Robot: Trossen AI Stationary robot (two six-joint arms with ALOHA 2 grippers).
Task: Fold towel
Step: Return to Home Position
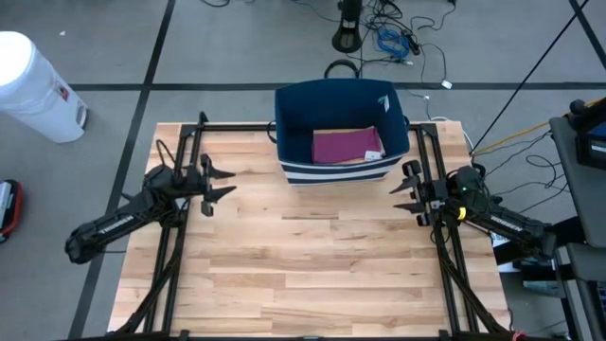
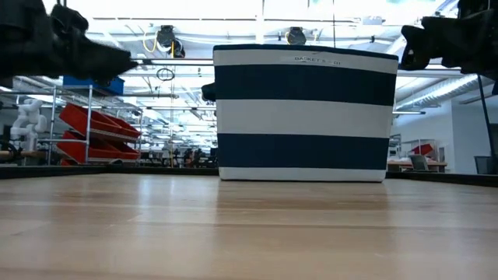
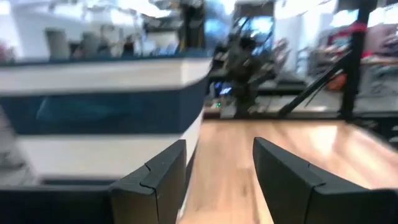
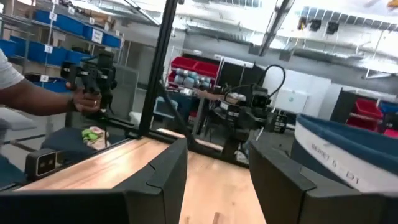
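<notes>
A magenta towel (image 1: 347, 145) lies folded flat on the floor of a navy-and-white striped basket (image 1: 294, 114), which stands at the middle of the table's far edge; the low view shows the basket's wall (image 2: 303, 113), not the towel. My left gripper (image 1: 225, 185) hovers open left of the basket, pointing level toward the table's right, with the basket's wall (image 3: 99, 112) ahead of its fingers. My right gripper (image 1: 401, 189) hovers open right of the basket, pointing toward the table's left. Nothing is between either pair of fingers.
Bare wooden table top (image 1: 312, 275) stretches from the basket to the near edge. Black frame rails (image 1: 189, 128) run along both sides of the table. A white bin (image 1: 33, 85) stands on the floor at the far left. A person's hand (image 4: 87, 99) shows beyond the table.
</notes>
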